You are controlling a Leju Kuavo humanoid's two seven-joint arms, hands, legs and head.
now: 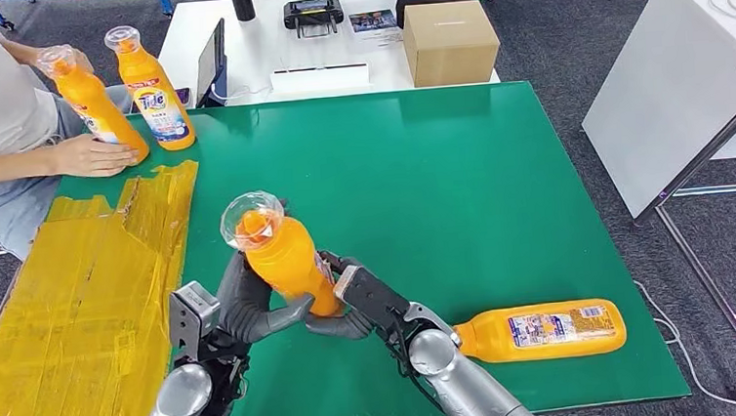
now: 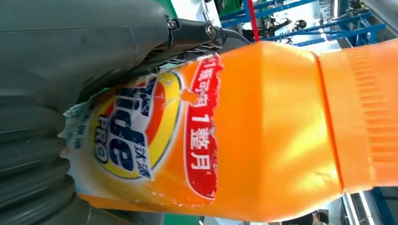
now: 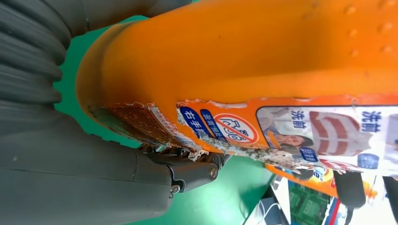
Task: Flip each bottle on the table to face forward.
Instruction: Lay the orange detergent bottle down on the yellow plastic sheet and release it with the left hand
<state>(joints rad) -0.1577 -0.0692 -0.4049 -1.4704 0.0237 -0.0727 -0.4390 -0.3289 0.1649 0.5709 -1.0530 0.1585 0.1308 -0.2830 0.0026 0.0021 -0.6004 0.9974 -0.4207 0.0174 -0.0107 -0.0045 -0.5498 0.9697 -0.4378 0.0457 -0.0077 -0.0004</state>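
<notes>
An orange detergent bottle [image 1: 284, 258] with a plastic-wrapped cap is held upright above the green mat [image 1: 460, 182], near its front edge. My left hand [image 1: 244, 305] grips its lower body from the left and my right hand [image 1: 356, 302] grips it from the right. The left wrist view shows the bottle's front label [image 2: 141, 136]; the right wrist view shows its back label [image 3: 300, 129]. A second orange bottle [image 1: 541, 331] lies on its side at the mat's front right. Two more orange bottles [image 1: 153, 88] stand at the far left corner; a person's hand [image 1: 91, 155] holds one bottle [image 1: 95, 106].
A yellow taped sheet [image 1: 77, 307] covers the table's left side. Behind the mat stands a white table [image 1: 254, 40] with a cardboard box [image 1: 448, 42], a tablet and small devices. A white panel [image 1: 678, 79] and a metal frame stand to the right.
</notes>
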